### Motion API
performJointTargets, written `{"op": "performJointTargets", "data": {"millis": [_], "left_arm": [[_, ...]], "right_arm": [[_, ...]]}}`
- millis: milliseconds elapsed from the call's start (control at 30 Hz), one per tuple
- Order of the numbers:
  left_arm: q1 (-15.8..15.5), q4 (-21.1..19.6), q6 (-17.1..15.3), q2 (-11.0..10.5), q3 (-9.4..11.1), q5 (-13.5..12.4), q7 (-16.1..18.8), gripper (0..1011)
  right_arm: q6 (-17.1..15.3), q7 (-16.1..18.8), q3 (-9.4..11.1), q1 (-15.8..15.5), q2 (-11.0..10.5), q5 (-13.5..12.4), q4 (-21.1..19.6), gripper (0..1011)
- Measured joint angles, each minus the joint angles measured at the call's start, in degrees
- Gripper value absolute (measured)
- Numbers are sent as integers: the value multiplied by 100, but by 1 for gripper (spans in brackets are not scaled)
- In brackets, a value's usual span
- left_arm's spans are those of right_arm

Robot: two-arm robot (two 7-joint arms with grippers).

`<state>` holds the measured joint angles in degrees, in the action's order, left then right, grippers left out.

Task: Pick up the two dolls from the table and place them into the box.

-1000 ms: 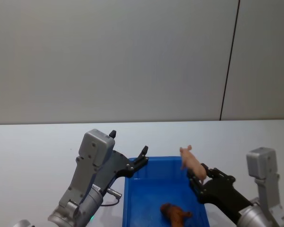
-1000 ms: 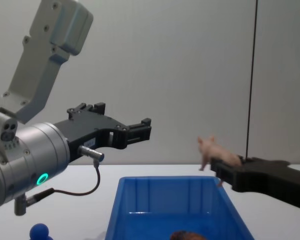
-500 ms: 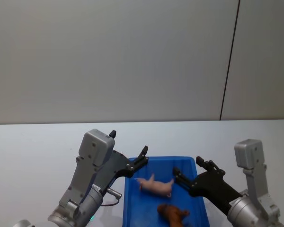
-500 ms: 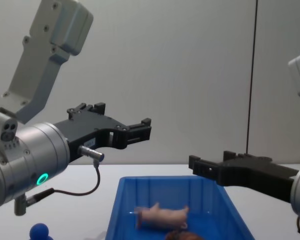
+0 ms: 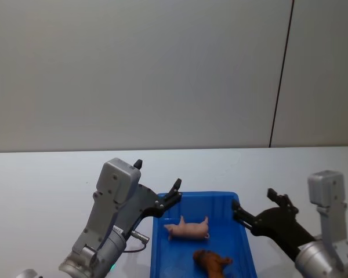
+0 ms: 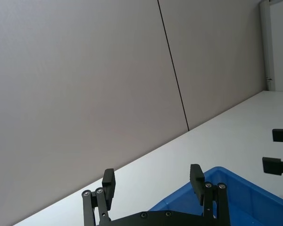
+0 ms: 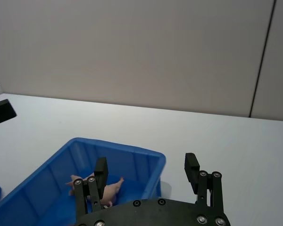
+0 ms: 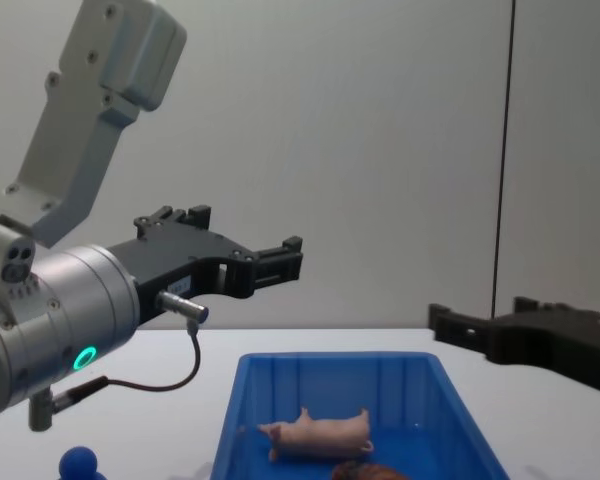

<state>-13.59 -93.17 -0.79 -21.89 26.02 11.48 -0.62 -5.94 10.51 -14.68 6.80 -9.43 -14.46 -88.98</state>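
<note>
The pale-pink pig doll (image 5: 187, 229) lies on its side inside the blue box (image 5: 244, 233), and the brown doll (image 5: 213, 262) lies just nearer to me in the same box. From the chest, the pig (image 8: 318, 436) rests on the box floor behind the brown doll (image 8: 365, 470). My right gripper (image 5: 254, 200) hovers open and empty over the box's right rim. My left gripper (image 5: 157, 174) hangs open and empty above the box's left far corner. The right wrist view shows the pig partly hidden behind that arm's left finger.
The box (image 8: 330, 358) stands on a white table in front of a plain grey wall. A small blue round object (image 8: 78, 462) sits on the table left of the box, under my left arm.
My right gripper held the pig above the box's right rim, then opened. The pig dropped into the box and settled. The right gripper has drawn back to the right. The left arm stayed still.
</note>
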Motion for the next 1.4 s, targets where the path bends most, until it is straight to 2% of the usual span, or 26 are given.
{"op": "performJointTargets", "data": {"millis": [367,733,1033,1400], "left_arm": [[0,0,0,0,0,0,0,1001],[28,-33,-75,-24,-19,10,24,1001],[154,-203,-410,-160,-110,186,168,1001],[367,-359,-934,-401,-272,609,298,1001]], "right_arm": [[102,-596,135,-429,-219,-137,-427,1001],[147,-816,193,-609,-311,-198,-599,1001],[164,-904,215,-680,-347,-221,-669,1001],[173,-947,226,-717,-365,-232,-702,1001]]}}
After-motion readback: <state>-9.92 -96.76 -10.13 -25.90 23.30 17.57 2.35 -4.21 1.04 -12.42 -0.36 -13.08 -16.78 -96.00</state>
